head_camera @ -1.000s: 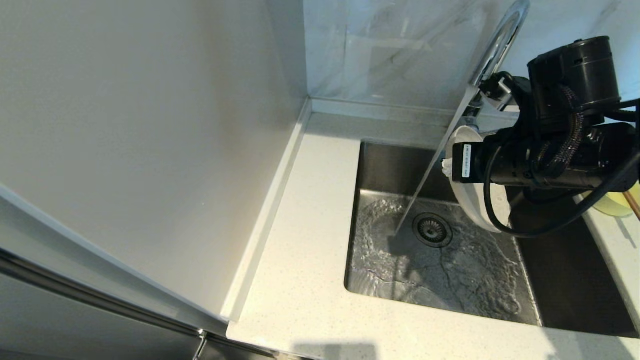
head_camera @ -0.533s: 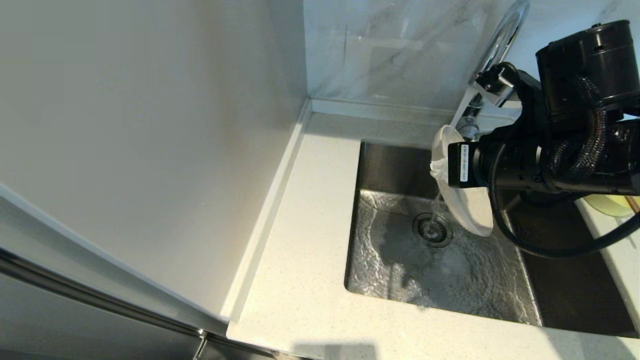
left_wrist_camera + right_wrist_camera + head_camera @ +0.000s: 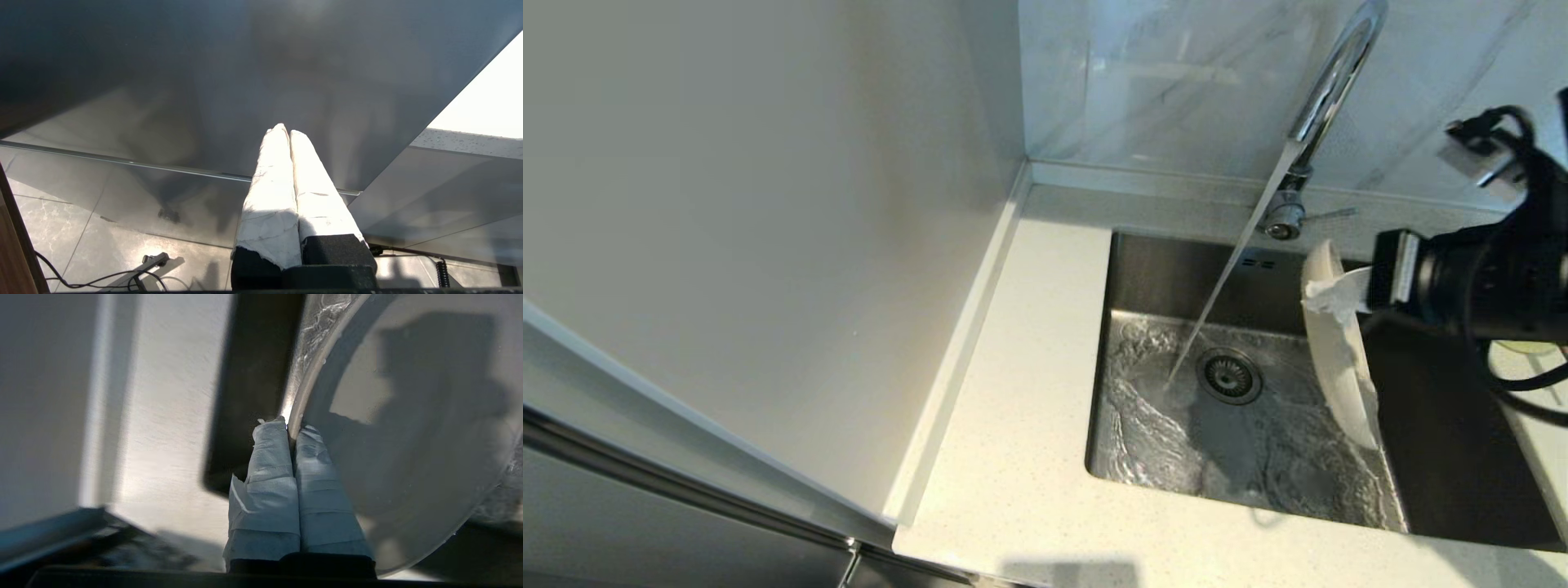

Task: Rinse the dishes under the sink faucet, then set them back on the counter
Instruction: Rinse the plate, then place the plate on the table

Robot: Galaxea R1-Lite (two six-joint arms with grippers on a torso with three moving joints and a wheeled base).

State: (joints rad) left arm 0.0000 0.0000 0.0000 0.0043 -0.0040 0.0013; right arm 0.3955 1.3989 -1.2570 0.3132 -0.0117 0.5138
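Note:
The cream-white plate (image 3: 1342, 369) hangs on edge over the right half of the sink (image 3: 1152, 269), to the right of the water. My right gripper (image 3: 1327, 299) is shut on its upper rim. In the right wrist view the taped fingers (image 3: 269, 457) pinch the plate (image 3: 412, 428) at its edge, with the gripper (image 3: 291, 426) closed round the rim. The sink faucet (image 3: 1333, 73) runs, and its stream (image 3: 1223, 287) lands left of the drain strainer (image 3: 1229, 376). A sliver of the pale-yellow bowl (image 3: 1515, 348) shows behind my right arm. My left gripper (image 3: 285, 130) is shut and empty, parked low beside a steel panel.
The counter (image 3: 1013, 457) runs along the sink's left and front. A plain wall panel stands at the left and the grey-veined marble wall (image 3: 1160, 82) is behind the faucet. The faucet's lever (image 3: 1330, 214) points right. My right arm (image 3: 1478, 286) covers the counter at the right.
My right gripper has carried the plate to the right, out of the stream. The water, which struck the plate half a second ago, falls straight into the sink again.

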